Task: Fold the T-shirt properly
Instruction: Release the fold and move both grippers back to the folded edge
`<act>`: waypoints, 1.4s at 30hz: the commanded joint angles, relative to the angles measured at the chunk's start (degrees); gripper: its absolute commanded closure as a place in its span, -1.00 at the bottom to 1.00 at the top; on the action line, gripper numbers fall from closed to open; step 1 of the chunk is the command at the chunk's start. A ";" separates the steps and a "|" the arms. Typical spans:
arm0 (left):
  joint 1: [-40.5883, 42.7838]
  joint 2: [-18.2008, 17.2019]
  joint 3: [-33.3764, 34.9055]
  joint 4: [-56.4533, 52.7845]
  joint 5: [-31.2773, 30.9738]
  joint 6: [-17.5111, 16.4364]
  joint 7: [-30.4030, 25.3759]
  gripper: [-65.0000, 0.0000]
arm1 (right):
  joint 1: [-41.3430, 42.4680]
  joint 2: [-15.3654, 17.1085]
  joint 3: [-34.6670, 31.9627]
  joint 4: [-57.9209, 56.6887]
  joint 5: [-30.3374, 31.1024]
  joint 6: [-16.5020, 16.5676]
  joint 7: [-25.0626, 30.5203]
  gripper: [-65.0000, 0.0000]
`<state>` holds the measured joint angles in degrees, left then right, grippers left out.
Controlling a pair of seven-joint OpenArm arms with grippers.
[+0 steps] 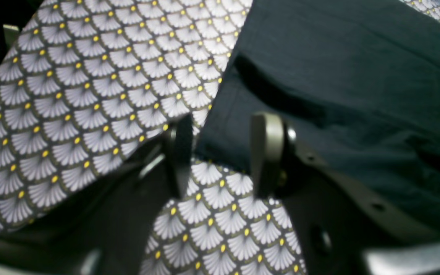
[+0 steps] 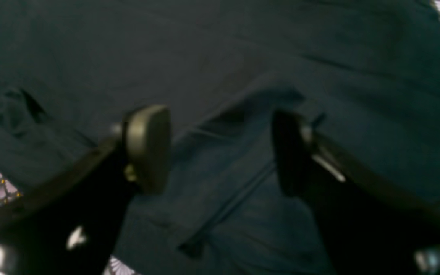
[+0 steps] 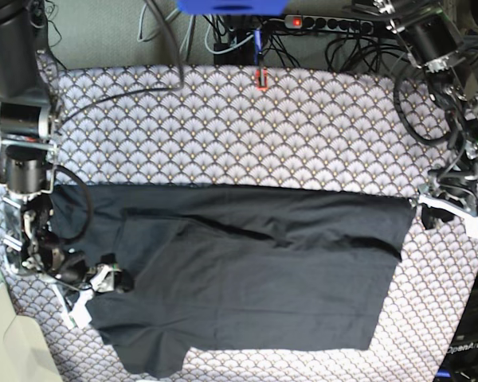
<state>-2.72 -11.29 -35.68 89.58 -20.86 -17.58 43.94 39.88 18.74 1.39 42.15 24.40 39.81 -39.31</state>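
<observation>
A table covered by a grey scallop-print tablecloth (image 3: pixel 303 127) with small yellow dots fills the overhead view, with cables and a power strip (image 3: pixel 334 22) along the top edge of the frame. The T-shirt (image 3: pixel 247 278), plain and very dark, lies spread across the lower half of the frame, its long top edge running nearly straight from left to right, with a few creases across the middle. At the right edge of the overhead view, the left gripper (image 1: pixel 220 156) sits just beside the shirt's upper right corner; its wrist view shows the fingers spread apart, with that corner of cloth lying between them and not yet pinched. At the lower left, the right gripper (image 2: pixel 220 149) hovers over the shirt near a bunched sleeve (the wrist view is blurred), its fingers also apart with only dark cloth beneath and nothing held. The step in hand looks like taking hold of two points for the next fold. To do it well, each gripper should probably bite a single clean edge of cloth, avoid snagging the tablecloth below, and both should close before either lifts, so the fold stays even.
</observation>
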 commanded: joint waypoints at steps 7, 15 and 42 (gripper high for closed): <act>-0.75 -0.80 -0.14 1.10 -0.72 -0.22 -1.17 0.23 | -0.89 2.93 1.03 1.15 1.57 0.19 0.14 -0.43; -4.36 -1.15 0.30 0.05 -0.10 -0.13 -1.09 0.22 | -5.46 6.80 4.55 1.15 1.49 0.19 5.68 -0.31; 2.15 -1.68 -6.12 -1.89 -0.19 -0.75 0.23 0.06 | -20.93 14.36 8.59 1.06 1.49 0.19 5.33 -0.08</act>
<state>0.14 -12.10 -41.58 86.87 -20.38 -18.20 45.36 18.37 32.51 10.07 42.78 26.30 39.70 -32.86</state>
